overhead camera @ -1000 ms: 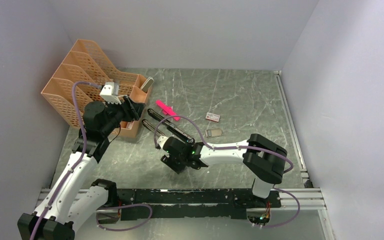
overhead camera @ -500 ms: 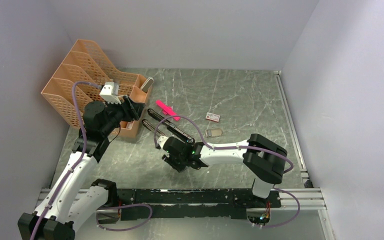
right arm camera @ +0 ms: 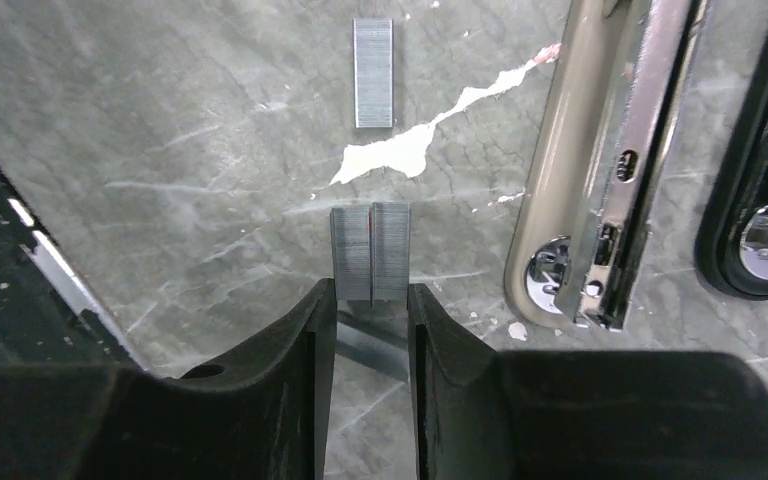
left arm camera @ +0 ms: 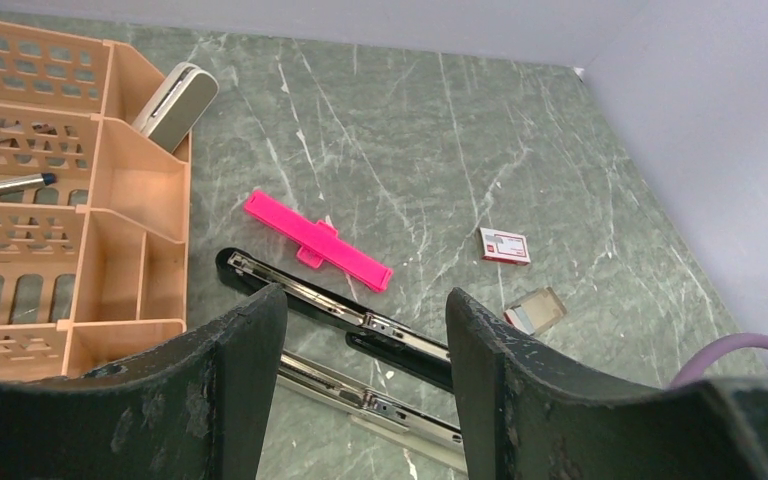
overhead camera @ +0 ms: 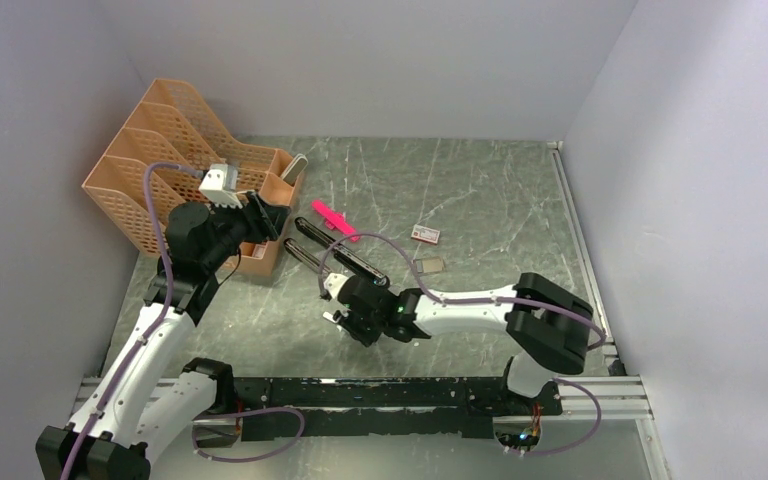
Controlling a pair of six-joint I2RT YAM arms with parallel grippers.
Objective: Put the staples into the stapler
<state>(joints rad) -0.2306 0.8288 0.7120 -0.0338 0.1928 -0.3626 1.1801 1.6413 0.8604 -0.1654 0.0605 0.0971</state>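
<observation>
The black stapler lies hinged open on the table, its silver rail showing in the left wrist view and the right wrist view. My right gripper is shut on two staple strips held side by side at its fingertips, just left of the stapler's near end and a little above the table. Another staple strip lies loose on the table ahead. In the top view the right gripper sits at the stapler's near end. My left gripper is open and empty, held above the stapler by the organizer.
An orange desk organizer stands at the back left, with a grey item and a pen in it. A pink plastic piece lies beyond the stapler. The white staple box and its inner tray lie right of it.
My right arm's elbow has swung to the right and its gripper has shifted slightly right and nearer. The left arm has not moved.
</observation>
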